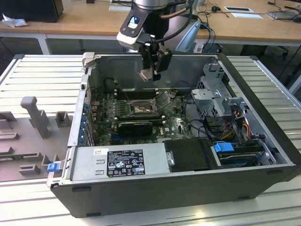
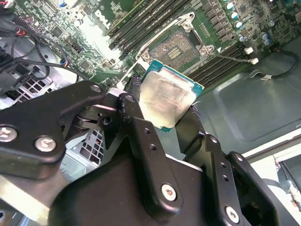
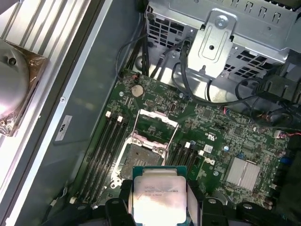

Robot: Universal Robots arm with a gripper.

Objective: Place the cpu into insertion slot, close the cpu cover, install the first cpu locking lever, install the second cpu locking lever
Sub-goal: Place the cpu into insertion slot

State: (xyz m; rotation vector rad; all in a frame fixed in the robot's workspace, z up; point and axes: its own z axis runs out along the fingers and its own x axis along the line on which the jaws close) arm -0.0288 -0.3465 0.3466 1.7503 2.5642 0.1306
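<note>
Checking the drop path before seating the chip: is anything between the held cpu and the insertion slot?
Nothing visible does. The gripper holds the cpu above the insertion slot, and the cpu cover stands swung open, clear of it.

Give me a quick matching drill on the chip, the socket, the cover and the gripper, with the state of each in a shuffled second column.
Column one:
1. chip
2. socket
3. cover
4. gripper

Column two:
A. flipped open, off its seat
B. shut on the chip
C. empty, contacts bare
D. carried in the air, not seated

Pairs: 1-D, 2-C, 3-A, 4-B
</note>
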